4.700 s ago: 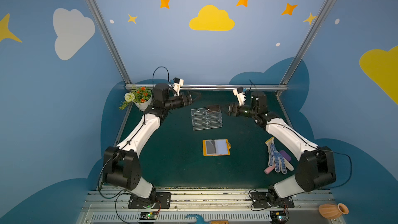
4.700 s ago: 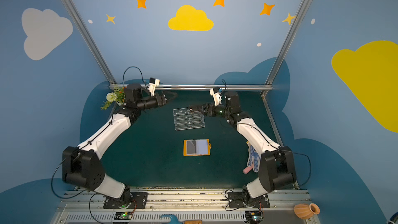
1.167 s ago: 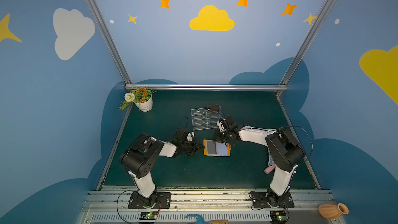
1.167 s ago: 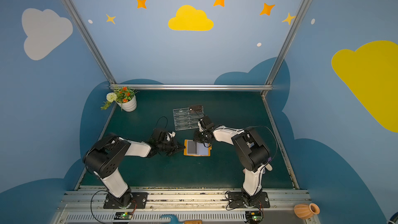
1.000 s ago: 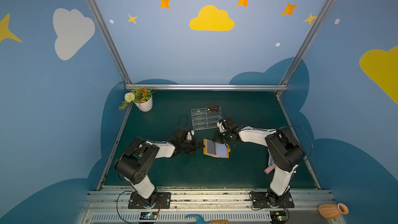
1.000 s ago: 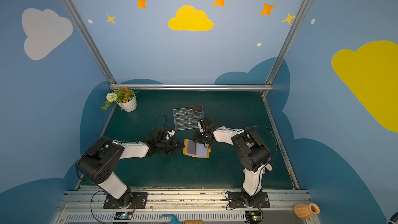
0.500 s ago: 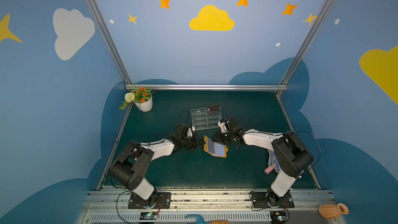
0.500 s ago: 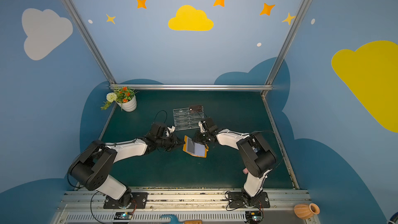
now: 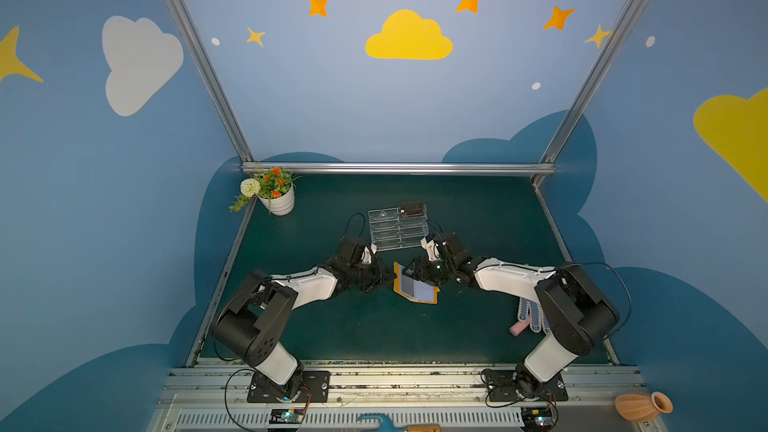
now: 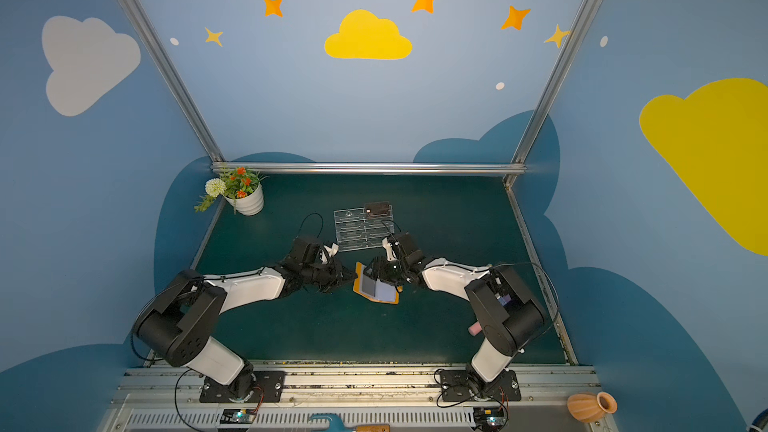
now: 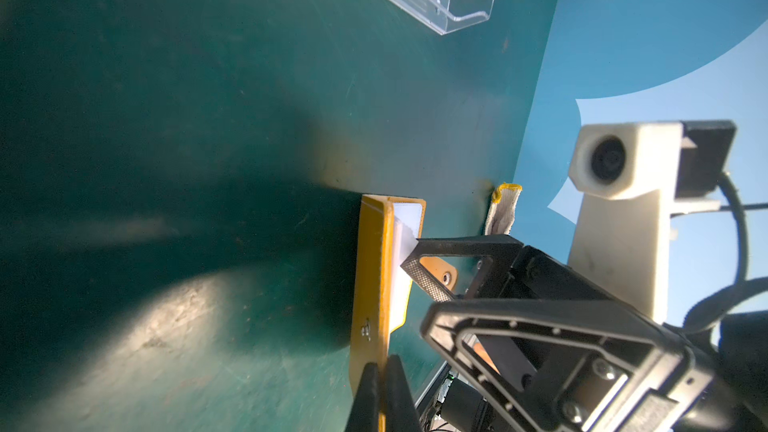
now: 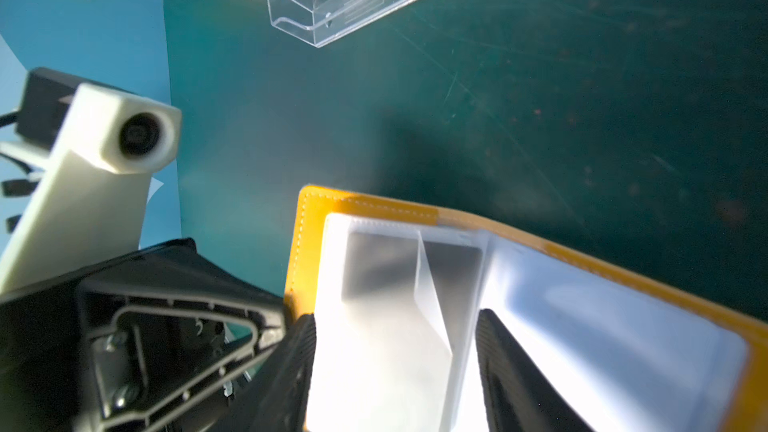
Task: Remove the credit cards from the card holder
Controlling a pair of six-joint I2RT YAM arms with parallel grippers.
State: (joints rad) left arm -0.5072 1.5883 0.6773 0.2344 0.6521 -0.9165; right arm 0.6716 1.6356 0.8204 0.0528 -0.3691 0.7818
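Card holder point(image 9: 415, 288) noted open mid-mat, between both grippers. Left wrist only: left gripper point(image 11: 383, 367) is seen pinched on the orange cover's edge. Right wrist only: right gripper point(image 12: 395, 326) is spread astride a sleeve page, a dark credit card point(image 12: 378, 268) tucked inside. The cover lay flat about five seconds ago; now it is raised.

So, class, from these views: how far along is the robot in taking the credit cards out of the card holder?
Done: the card holder is open, one cover pinched by the left gripper, fingers shut. In hand: the right gripper is open, fingers either side of a sleeve page. Left: a dark credit card sits inside that sleeve, not yet out. A dark card-like thing rests on the clear stand.
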